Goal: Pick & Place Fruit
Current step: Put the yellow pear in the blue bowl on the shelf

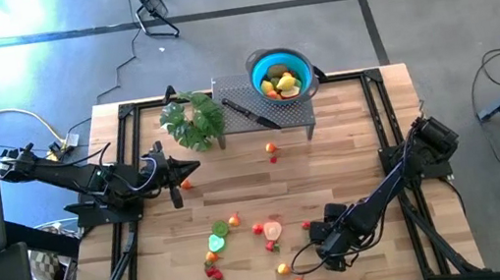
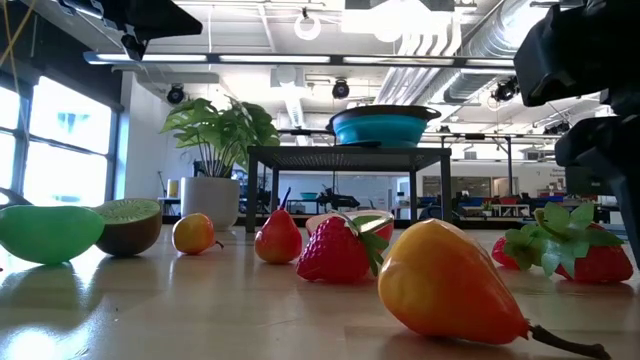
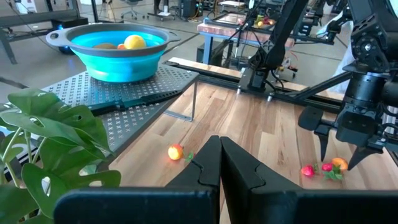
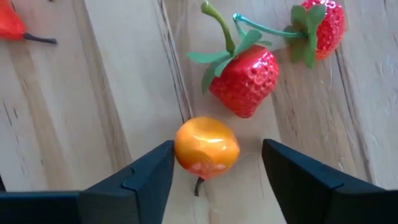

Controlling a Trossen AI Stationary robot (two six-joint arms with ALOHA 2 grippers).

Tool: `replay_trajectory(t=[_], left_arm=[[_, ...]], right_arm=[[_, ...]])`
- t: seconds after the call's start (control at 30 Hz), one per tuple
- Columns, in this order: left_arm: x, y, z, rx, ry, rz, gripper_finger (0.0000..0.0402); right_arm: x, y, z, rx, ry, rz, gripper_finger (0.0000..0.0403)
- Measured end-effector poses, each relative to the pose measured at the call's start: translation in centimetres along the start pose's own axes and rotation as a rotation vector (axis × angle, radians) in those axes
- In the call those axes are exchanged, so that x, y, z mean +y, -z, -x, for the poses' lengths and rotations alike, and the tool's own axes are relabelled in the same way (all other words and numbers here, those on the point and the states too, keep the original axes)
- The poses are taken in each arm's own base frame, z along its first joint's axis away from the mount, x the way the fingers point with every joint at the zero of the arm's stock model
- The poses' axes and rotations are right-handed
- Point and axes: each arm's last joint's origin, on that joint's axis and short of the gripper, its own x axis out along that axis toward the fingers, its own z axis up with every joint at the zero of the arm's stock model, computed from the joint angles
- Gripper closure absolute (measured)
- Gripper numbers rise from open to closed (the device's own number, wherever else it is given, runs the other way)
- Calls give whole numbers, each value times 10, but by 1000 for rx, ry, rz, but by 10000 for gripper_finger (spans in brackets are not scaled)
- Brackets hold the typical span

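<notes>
Straddling orange fruit [image 4: 206, 148], right tool [image 4: 214, 165] open

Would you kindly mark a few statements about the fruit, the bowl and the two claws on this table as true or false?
1. The right claw stands open around a small orange fruit. True.
2. The blue bowl is empty. False: it holds fruit.
3. The left claw is shut. True.
4. The bowl sits on the wooden tabletop. False: it sits on a perforated metal stand.
5. Two strawberries lie near the orange fruit. True.
</notes>
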Motion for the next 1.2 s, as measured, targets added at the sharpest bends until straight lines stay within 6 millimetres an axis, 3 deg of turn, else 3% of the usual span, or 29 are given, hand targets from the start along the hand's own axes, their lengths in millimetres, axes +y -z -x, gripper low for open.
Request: replay_trajectory(t=[0.47, 1.2], left_arm=[[0, 0, 0, 0, 0, 0, 402], [0, 0, 0, 1, 4, 0, 402]], right_arm=[[3, -2, 0, -18, -31, -3, 263], [4, -3, 7, 40, -98, -16, 271]])
